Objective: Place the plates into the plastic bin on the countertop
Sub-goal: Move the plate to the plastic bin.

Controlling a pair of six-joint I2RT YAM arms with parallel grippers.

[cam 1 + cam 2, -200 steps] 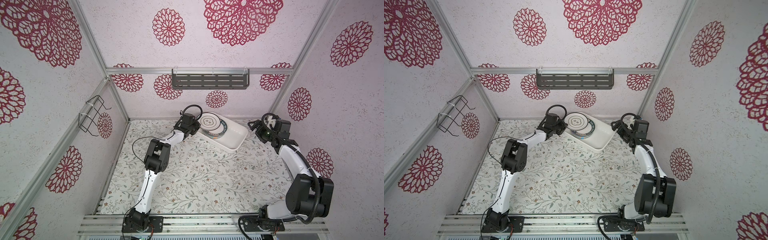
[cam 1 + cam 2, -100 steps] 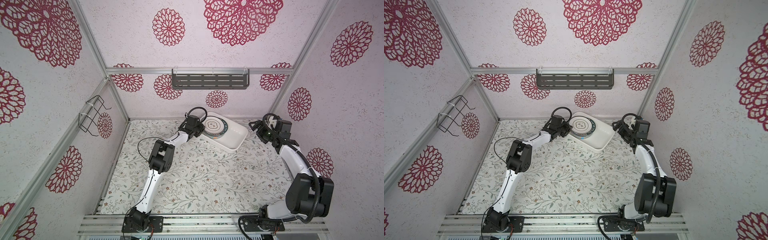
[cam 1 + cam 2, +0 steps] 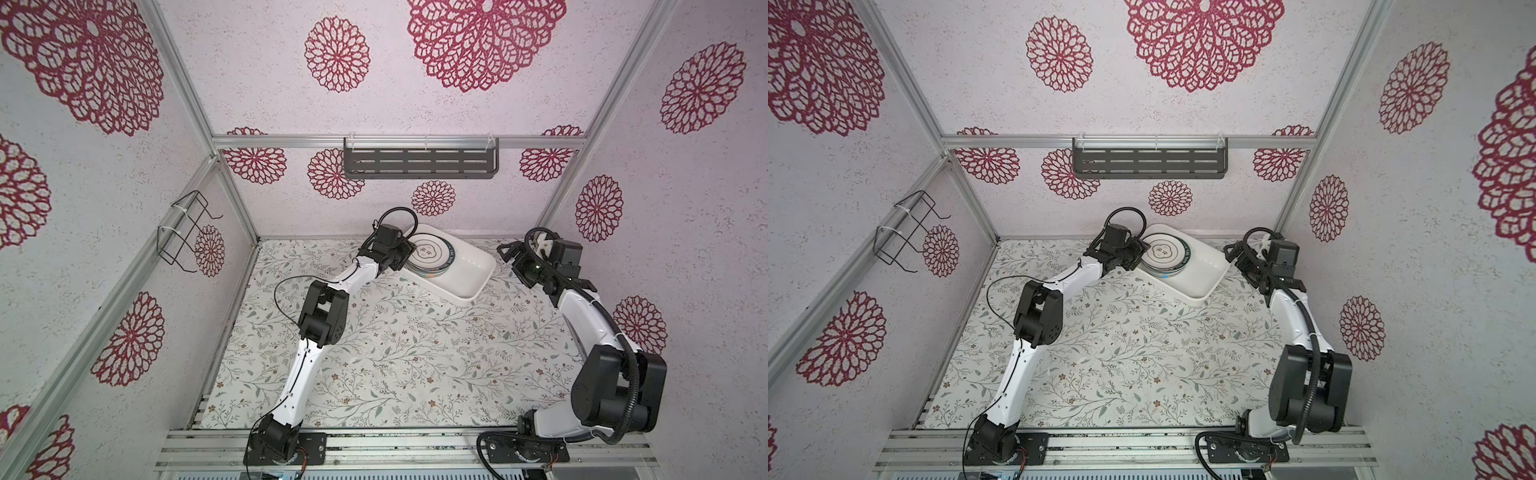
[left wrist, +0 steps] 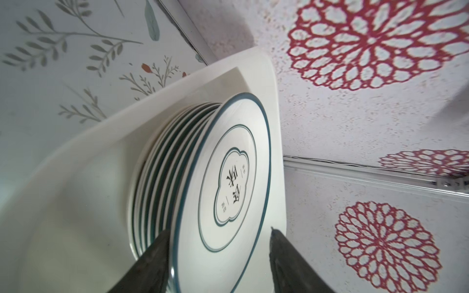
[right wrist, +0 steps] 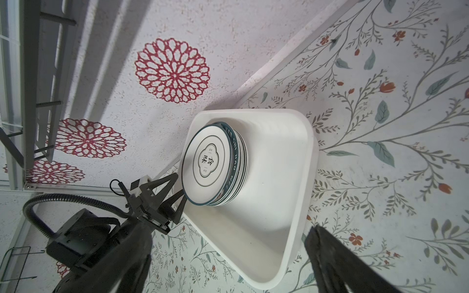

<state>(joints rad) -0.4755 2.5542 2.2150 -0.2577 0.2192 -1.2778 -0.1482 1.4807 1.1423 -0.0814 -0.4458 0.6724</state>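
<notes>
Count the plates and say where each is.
9, roughly, all in one stack of round white plates at the back-wall end of the white plastic bin; lower rims blur, so some may be hidden.

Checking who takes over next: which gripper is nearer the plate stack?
Left. The left gripper is at the stack's edge, jaws open astride the top plate's rim. The right gripper sits open beyond the bin's empty end, clear of the stack.

Pale countertop [image 3: 395, 353] printed with leafy vines and small flowers; white plastic bin [image 3: 465, 272] resting askew near its back edge
</notes>
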